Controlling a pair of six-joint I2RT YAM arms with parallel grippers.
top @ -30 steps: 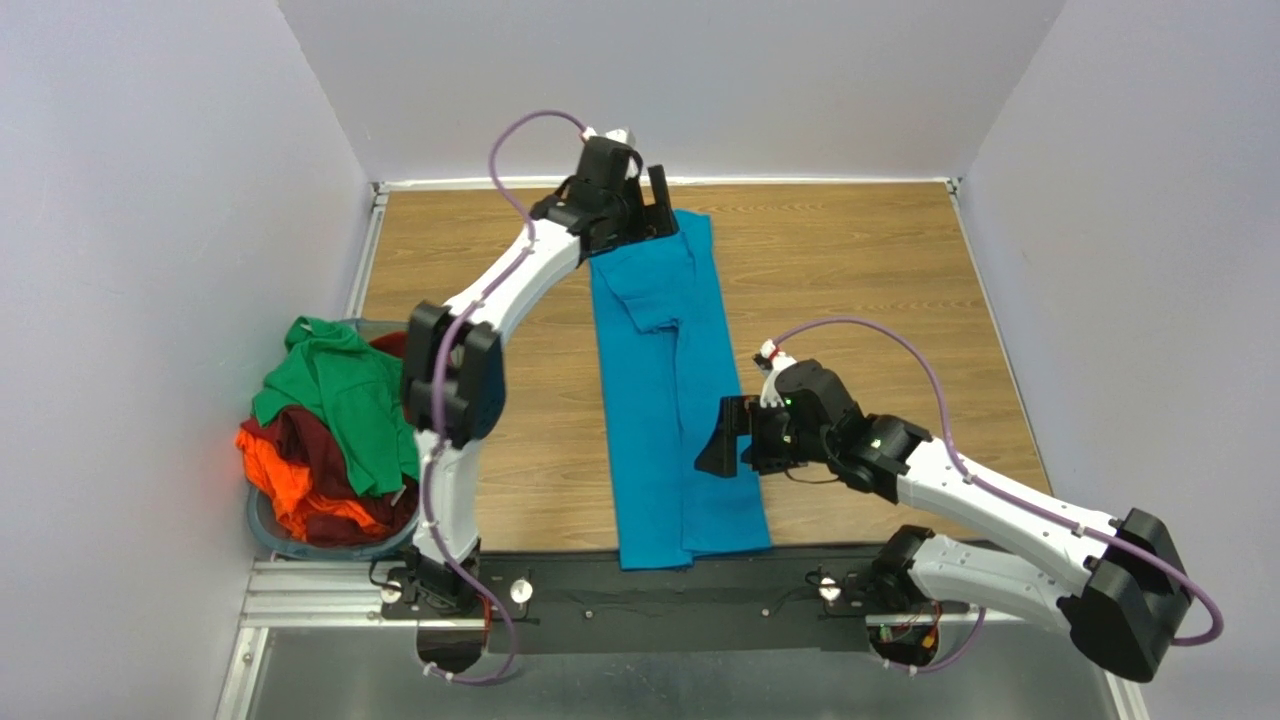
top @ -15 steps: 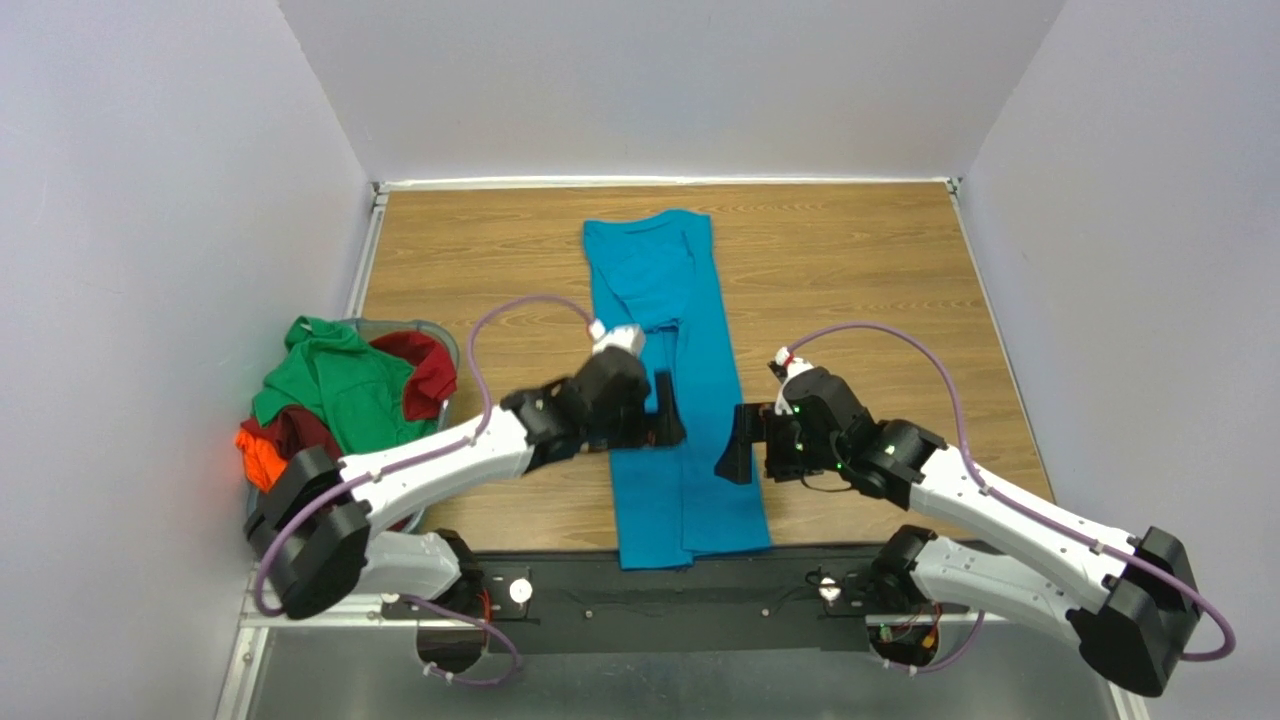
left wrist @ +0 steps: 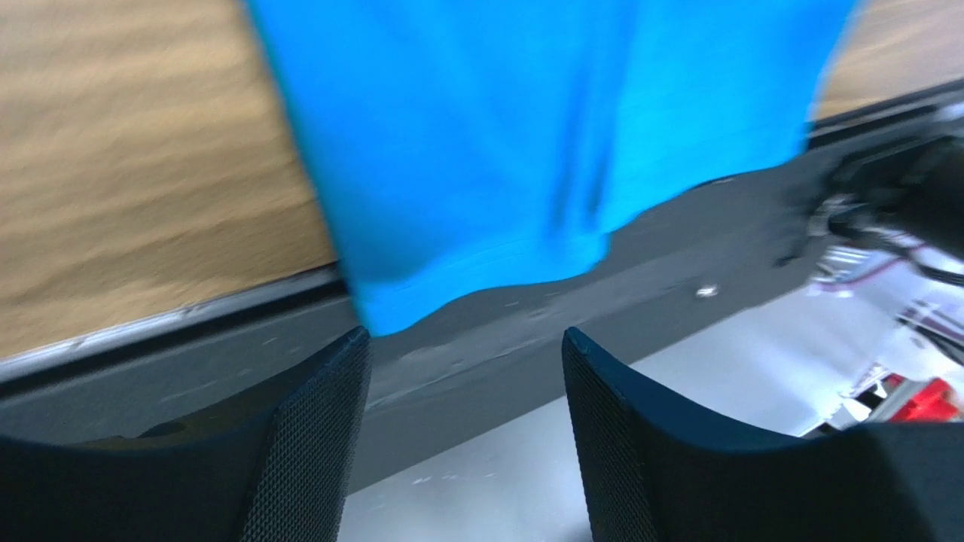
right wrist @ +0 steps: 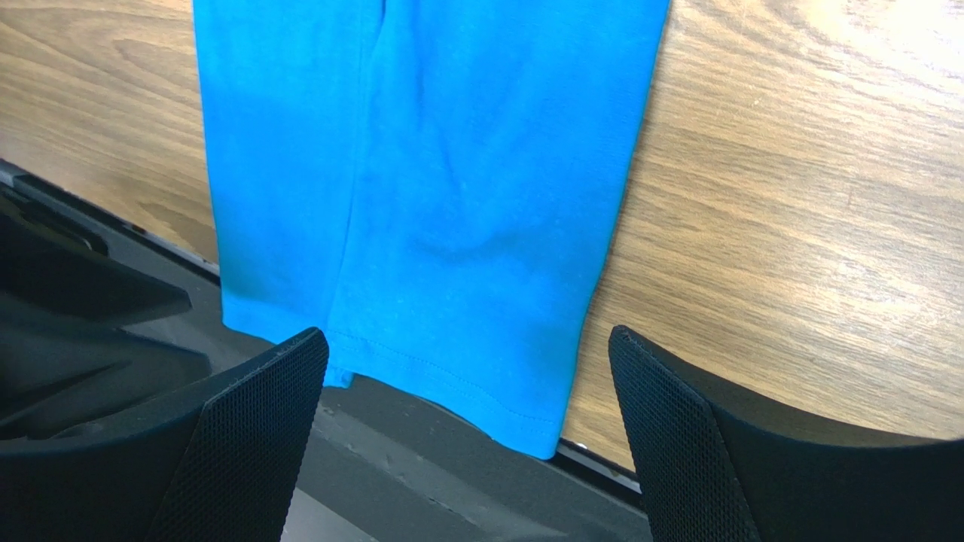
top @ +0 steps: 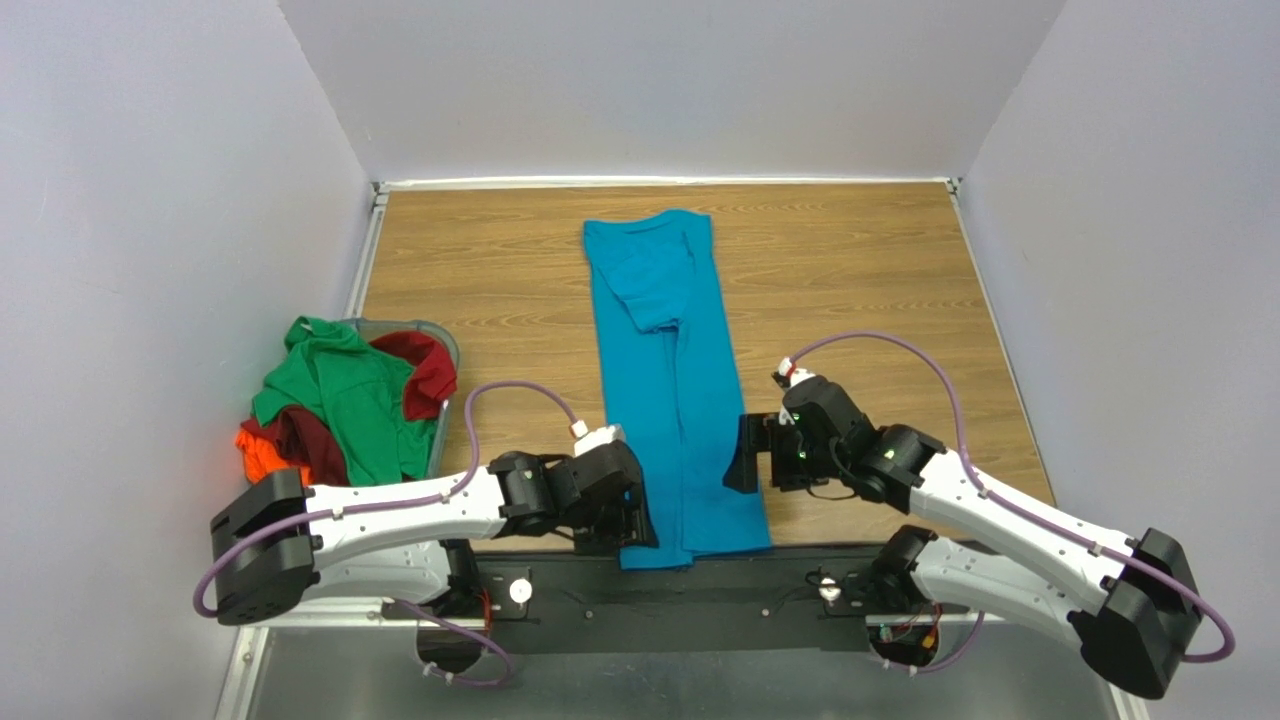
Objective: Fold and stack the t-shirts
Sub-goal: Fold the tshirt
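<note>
Teal-blue t-shirt [top: 669, 390], folded into a long narrow strip, lies flat down the middle of your wooden worktop [top: 872, 270], with its near hem draped just over the black rail [top: 751, 578] at the front edge. Your left fingers [left wrist: 308, 452] hover low at the hem's left corner, spread apart with nothing between them; that wrist view is blurred. Your right fingers [right wrist: 255, 440] are spread wide beside the strip's right edge, a little farther up the cloth, and they too hold nothing. At far left, the green t-shirt [top: 353, 398], dark red t-shirt [top: 428, 368] and bright orange t-shirt [top: 259, 450] sit heaped together in the grey-blue basket [top: 436, 333], well apart from the folded strip.
</note>
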